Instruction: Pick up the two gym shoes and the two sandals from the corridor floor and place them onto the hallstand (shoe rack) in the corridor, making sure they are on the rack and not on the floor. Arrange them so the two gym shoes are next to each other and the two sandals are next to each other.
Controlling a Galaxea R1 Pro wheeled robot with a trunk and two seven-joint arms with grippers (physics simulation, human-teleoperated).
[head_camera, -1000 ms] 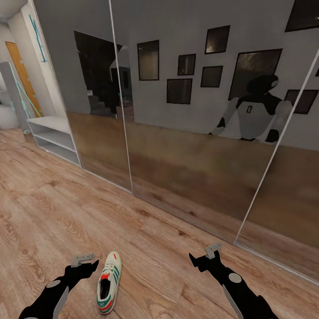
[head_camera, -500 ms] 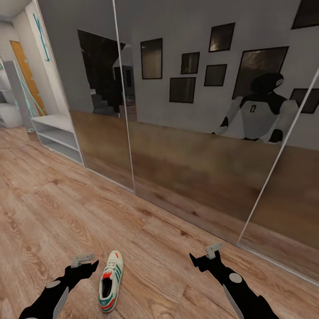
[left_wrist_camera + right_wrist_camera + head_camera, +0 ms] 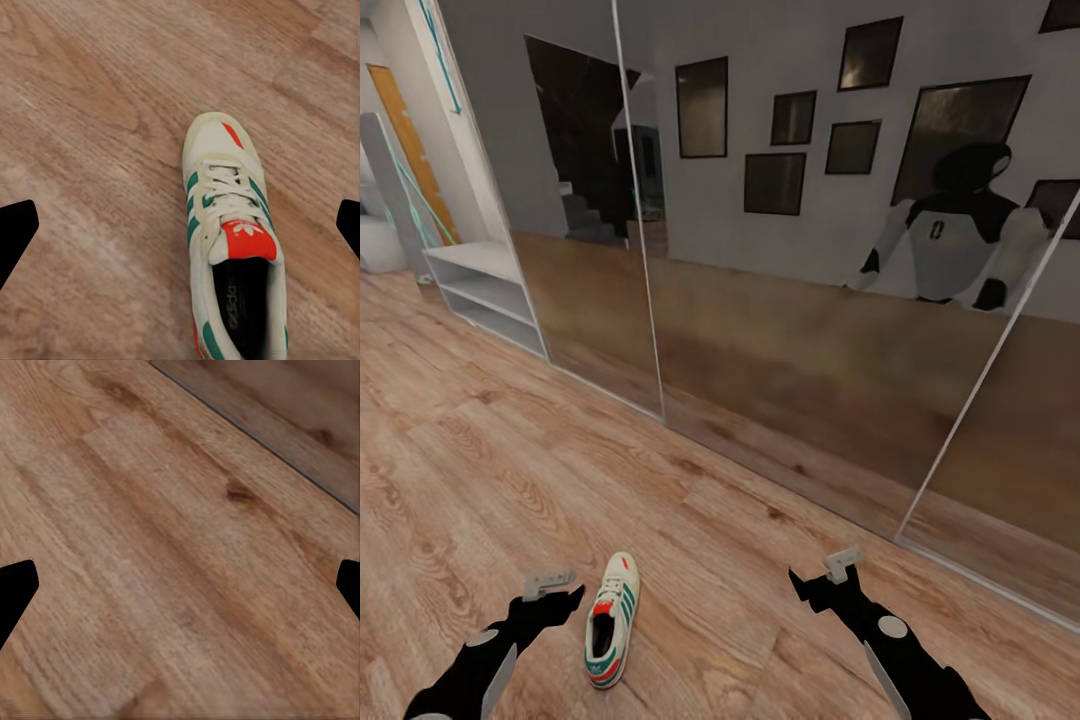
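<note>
The left gripper (image 3: 550,588) hovers low over the corridor floor (image 3: 480,470) with its fingers spread wide and nothing between them. Just beside it, one gym shoe (image 3: 611,633) lies upright on the planks, toe toward the mirrored sliding doors (image 3: 780,300). The right gripper (image 3: 822,575) hangs near the doors' bottom track, likewise released and empty. The hallstand (image 3: 480,290) stands at the far left end of the doors, well apart from the shoe.

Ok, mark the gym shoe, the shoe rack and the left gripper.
gym shoe (image 3: 610,624), head view, on its laces.
shoe rack (image 3: 472,262), head view, on its top board.
left gripper (image 3: 560,590), head view, between its fingertips.
</note>
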